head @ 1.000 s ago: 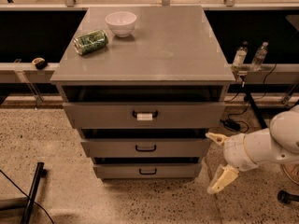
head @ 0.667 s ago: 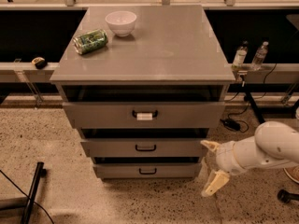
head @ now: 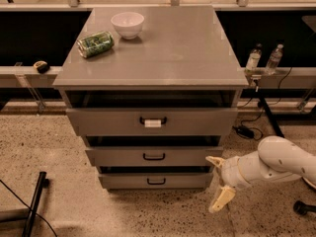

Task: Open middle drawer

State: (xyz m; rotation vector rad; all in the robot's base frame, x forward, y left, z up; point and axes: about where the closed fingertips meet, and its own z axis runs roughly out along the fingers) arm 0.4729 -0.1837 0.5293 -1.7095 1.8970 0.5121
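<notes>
Our gripper has edged left and lower, fingers spread wide and empty, just right of the lowest drawer. Open speckled floor spreads around it. The middle drawer sits just above, front facing us, long axis left-right. Farther back, a bowl and green can rest on the cabinet top.

End effector — right of middle drawer
</notes>
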